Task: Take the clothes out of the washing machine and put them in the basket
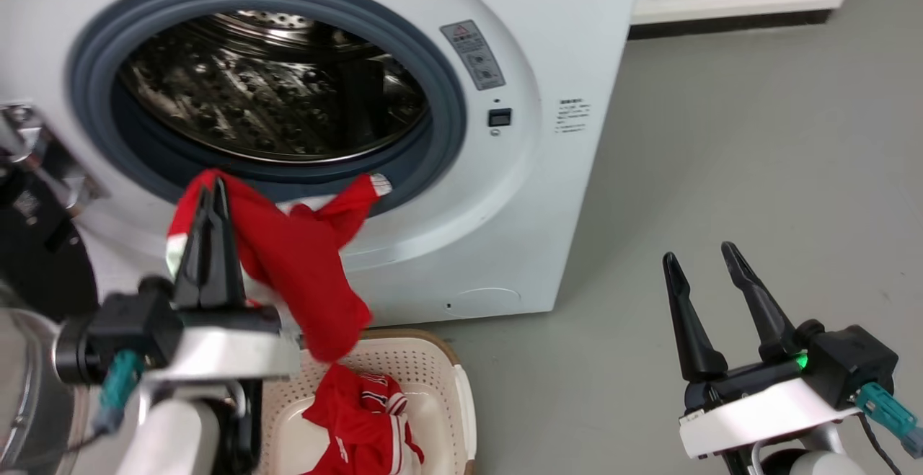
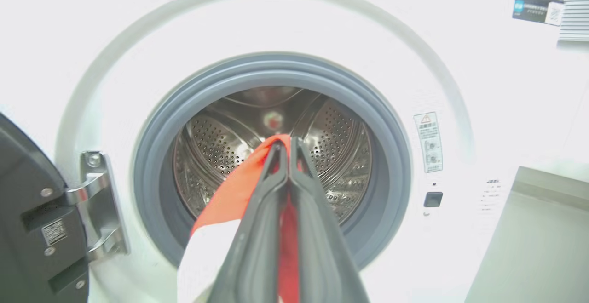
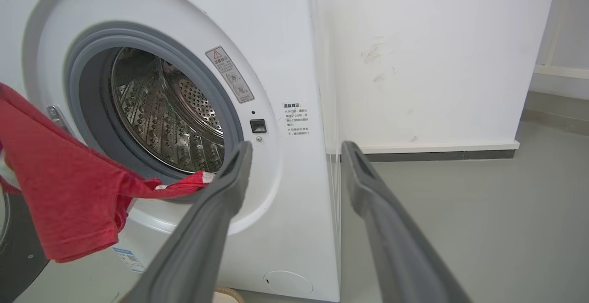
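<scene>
The white washing machine [image 1: 505, 194] stands with its porthole open and its steel drum [image 1: 274, 86] bare inside. My left gripper [image 1: 214, 190] is shut on a red garment [image 1: 303, 266] with white trim, held in front of the porthole's lower rim. One sleeve of it still rests on the grey seal, and the rest hangs down over the cream basket [image 1: 433, 360]. A second red garment [image 1: 364, 417] with white stripes lies in the basket. In the left wrist view the fingers pinch the red garment [image 2: 230, 197]. My right gripper [image 1: 699, 255] is open above the floor to the right, holding nothing.
The black-framed door [image 1: 36, 259] hangs open at the left on its metal hinge [image 2: 96, 202]. Grey floor [image 1: 757, 172] stretches to the right of the machine. A white wall with a dark skirting [image 1: 728, 21] runs behind.
</scene>
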Controlling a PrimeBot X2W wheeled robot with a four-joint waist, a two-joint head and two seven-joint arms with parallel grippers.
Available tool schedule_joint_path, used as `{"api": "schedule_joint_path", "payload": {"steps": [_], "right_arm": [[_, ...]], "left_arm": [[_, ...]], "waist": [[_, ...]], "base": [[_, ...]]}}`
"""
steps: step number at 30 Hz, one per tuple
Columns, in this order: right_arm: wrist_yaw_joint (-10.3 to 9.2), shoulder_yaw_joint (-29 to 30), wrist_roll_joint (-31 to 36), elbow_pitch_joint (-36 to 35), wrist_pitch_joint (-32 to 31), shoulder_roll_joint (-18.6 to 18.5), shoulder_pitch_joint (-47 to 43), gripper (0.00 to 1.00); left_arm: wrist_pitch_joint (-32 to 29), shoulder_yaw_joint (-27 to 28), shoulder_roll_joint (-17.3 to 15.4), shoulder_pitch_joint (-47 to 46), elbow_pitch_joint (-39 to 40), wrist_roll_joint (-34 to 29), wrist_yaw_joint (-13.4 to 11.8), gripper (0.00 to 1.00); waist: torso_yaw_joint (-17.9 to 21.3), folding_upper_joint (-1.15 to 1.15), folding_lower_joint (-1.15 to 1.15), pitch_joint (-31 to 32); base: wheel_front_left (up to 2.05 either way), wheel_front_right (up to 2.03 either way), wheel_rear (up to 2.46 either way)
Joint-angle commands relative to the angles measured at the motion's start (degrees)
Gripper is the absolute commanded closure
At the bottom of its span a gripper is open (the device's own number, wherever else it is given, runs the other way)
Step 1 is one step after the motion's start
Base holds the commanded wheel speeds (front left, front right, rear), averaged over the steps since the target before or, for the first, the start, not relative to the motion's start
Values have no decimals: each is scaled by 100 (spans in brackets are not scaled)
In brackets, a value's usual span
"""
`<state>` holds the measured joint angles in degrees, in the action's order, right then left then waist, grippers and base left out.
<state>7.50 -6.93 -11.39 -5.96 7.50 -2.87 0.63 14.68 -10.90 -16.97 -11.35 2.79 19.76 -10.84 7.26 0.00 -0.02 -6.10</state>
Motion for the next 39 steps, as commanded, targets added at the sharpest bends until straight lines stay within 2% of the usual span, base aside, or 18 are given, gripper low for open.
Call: {"api": "schedule_joint_path", "payload": {"steps": [1, 6, 9, 12, 18, 20, 27, 28, 34, 39], "right_arm": [[-2, 20, 46, -58, -25, 0, -82, 0], [-2, 33, 94, -192, -99, 0, -113, 0], [-2, 24, 79, -270, -111, 1, -67, 0], [-2, 3, 74, -323, -134, 0, 2, 0], [-2, -45, 116, -411, -140, 0, 199, 0], [-2, -111, 162, -467, -110, 1, 503, 0], [-2, -163, 184, -543, -37, 2, 907, 0], [-2, -163, 184, -543, -37, 2, 907, 0], [-2, -184, 226, -557, 34, 2, 1233, 0], [-3, -292, 209, -433, 143, 1, 1464, 0]], "left_arm": [[-38, -40, 18, 200, 217, -67, -74, 100], [-216, -156, 90, 925, 752, -112, -332, 100], [-189, -216, 225, 1237, 666, -43, -437, 100], [-111, -274, 351, 1380, 337, 54, -376, 100], [24, -234, 662, 1010, -918, 249, -108, 100], [59, 8, 931, 189, -2434, 294, 228, 100], [51, 436, 1042, -798, -4005, 169, 371, 100], [51, 436, 1042, -798, -4005, 169, 371, 100], [52, 600, 1161, -1772, -5383, 262, 591, 100], [51, 689, 1152, -2374, -6237, 295, 676, 100]], "waist": [[-132, 0, 2, 59], [-267, 0, 2, -64], [-315, 0, 2, -219], [-352, 0, 2, -418], [-357, 0, 2, -1019], [-282, 0, 2, -1817], [-115, 0, 2, -2927], [-115, 0, 2, -2927], [-112, 0, 2, -3776], [-56, 0, 2, -4137]], "base": [[0, 0, 0], [0, 0, 0], [0, 0, 0], [0, 0, 0], [0, 0, 0], [0, 0, 0], [0, 0, 0], [0, 0, 0], [0, 0, 0], [0, 0, 0]]}}
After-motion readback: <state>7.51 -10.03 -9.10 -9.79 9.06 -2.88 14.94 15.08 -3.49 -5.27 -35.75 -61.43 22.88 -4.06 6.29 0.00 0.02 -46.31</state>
